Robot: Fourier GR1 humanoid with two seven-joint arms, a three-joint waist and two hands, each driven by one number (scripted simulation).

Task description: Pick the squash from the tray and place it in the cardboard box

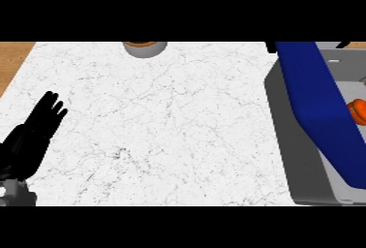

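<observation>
Straight, slightly spread fingers are seen on the left hand (pixel 32 133) over the desk (pixel 164 121); an orange squash (pixel 358 110) is seen at the right edge.

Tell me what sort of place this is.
Probably a kitchen counter: a white marbled worktop with wood beyond its left edge, a grey cup at the far edge, and a grey and blue tray at right.

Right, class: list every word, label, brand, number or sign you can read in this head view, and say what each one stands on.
None: no writing, label, number or sign shows anywhere.
The marble counter, the grey tray, the blue object across it, the orange item and the grey cup are all unmarked.
The left hand is plain black.
</observation>
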